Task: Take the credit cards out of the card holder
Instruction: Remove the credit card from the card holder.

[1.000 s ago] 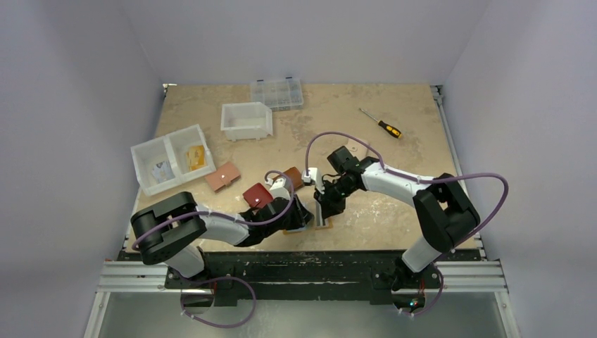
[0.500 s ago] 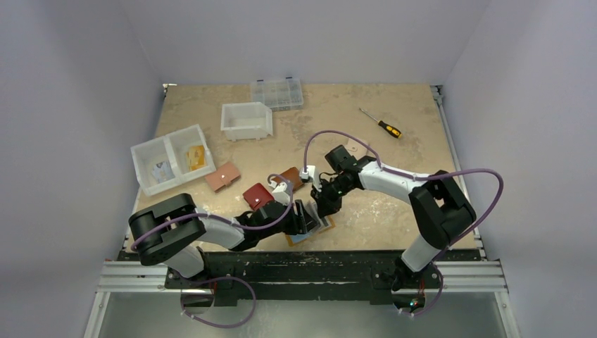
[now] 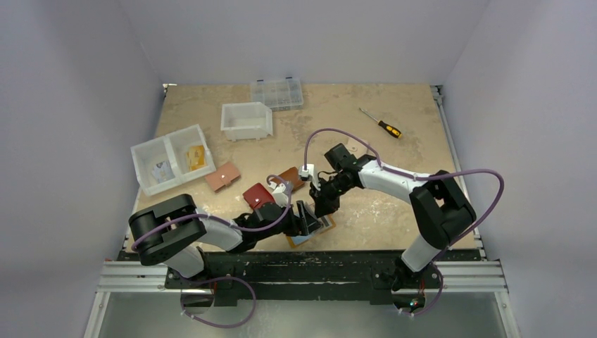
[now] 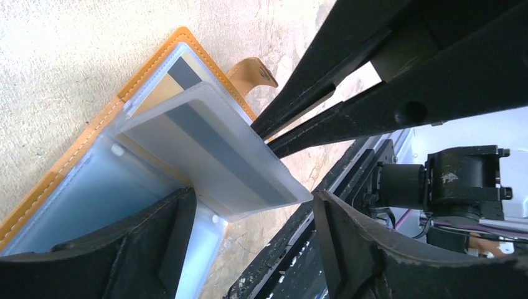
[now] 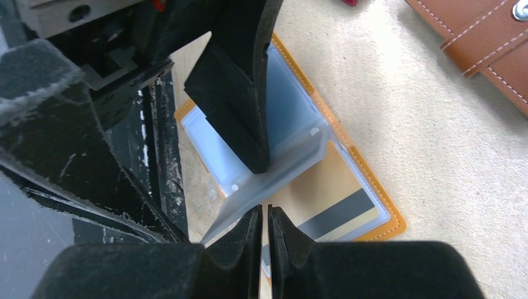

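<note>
Card holder [image 4: 137, 84] lies open; right hand [image 5: 264, 215] pinches its sleeve [image 4: 212, 149], left hand [image 4: 252, 199] released.

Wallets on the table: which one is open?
The yellow wallet nearest the arms. It lies open, and the right gripper pinches its clear sleeve. The red wallet, brown wallet and pink wallet are folded shut.

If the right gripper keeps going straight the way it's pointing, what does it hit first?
The lifted clear sleeve: the right gripper has its tips right at that sleeve's edge. Past it lies the open card holder, though depth is hard to judge.
</note>
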Controlling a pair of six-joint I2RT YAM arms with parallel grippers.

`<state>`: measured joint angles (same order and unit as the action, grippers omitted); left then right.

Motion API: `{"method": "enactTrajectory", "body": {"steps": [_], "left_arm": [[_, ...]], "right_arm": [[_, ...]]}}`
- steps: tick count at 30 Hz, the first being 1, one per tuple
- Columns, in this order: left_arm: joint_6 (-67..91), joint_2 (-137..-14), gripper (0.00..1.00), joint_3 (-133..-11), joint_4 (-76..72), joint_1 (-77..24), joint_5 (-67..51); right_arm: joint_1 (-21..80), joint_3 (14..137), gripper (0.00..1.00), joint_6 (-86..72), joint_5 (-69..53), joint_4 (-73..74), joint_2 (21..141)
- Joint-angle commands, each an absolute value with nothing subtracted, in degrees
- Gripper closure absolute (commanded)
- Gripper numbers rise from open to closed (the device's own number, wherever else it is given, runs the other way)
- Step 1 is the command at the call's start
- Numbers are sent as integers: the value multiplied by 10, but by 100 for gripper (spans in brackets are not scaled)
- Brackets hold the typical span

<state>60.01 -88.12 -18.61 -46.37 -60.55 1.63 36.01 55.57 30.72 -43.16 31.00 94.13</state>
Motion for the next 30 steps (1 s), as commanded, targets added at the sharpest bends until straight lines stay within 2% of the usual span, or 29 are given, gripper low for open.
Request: {"method": "enactTrajectory", "body": {"steps": [1, 12, 19, 22, 30], "left_arm": [[633, -873, 26, -180, -514, -608, 20], [684, -886, 29, -196, -454, -606, 41], [697, -861, 47, -181, -422, -606, 64], [699, -841, 51, -179, -384, -606, 80], [710, -795, 51, -158, -321, -606, 104]], "right_arm": [[362, 582, 84, 327, -482, 331, 945], [363, 599, 84, 369, -535, 383, 969], [363, 599, 84, 370, -533, 383, 967], [363, 595, 83, 360, -519, 371, 960], [359, 586, 79, 344, -480, 346, 927]]}}
